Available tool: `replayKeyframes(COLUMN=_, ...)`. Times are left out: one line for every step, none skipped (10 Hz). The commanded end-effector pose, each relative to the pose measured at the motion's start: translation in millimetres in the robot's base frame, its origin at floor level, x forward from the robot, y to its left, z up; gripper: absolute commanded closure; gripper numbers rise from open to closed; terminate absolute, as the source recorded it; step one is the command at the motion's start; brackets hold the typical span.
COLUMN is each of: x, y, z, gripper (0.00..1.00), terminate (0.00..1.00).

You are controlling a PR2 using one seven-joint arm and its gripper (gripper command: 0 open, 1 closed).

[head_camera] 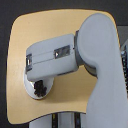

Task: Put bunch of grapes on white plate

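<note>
At seven o'clock on the counter [20, 50], the bunch of grapes [40, 88], judged light, soft and bruisable, is seen on the white plate [29, 91], best taken by the stem, while the state of the claw [37, 80] cannot be told.

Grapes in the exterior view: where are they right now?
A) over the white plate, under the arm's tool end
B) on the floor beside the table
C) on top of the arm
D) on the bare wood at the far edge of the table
A: the dark bunch of grapes shows inside the rim of the white plate, just below the tool; whether the tool is gripping it cannot be made out.
</note>
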Motion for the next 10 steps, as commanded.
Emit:
replayKeyframes(x=16.2, y=-4.3, z=-3.4, gripper=1.00, terminate=0.00)
replayKeyframes(x=17.2, y=-4.9, z=-3.5, gripper=1.00, terminate=0.00)
replayKeyframes(x=19.4, y=-6.1, z=-3.1, gripper=1.00, terminate=0.00)
replayKeyframes(x=19.9, y=-6.1, z=-2.4, gripper=1.00, terminate=0.00)
replayKeyframes(x=21.1, y=-4.7, z=-0.9, gripper=1.00, terminate=0.00)
replayKeyframes(x=20.7, y=-4.1, z=0.3, gripper=1.00, terminate=0.00)
replayKeyframes(x=21.3, y=-5.4, z=1.1, gripper=1.00, terminate=0.00)
replayKeyframes(x=21.9, y=-6.9, z=2.0, gripper=1.00, terminate=0.00)
replayKeyframes(x=23.0, y=-8.0, z=3.8, gripper=0.00, terminate=0.00)
replayKeyframes(x=23.6, y=-8.5, z=6.3, gripper=0.00, terminate=0.00)
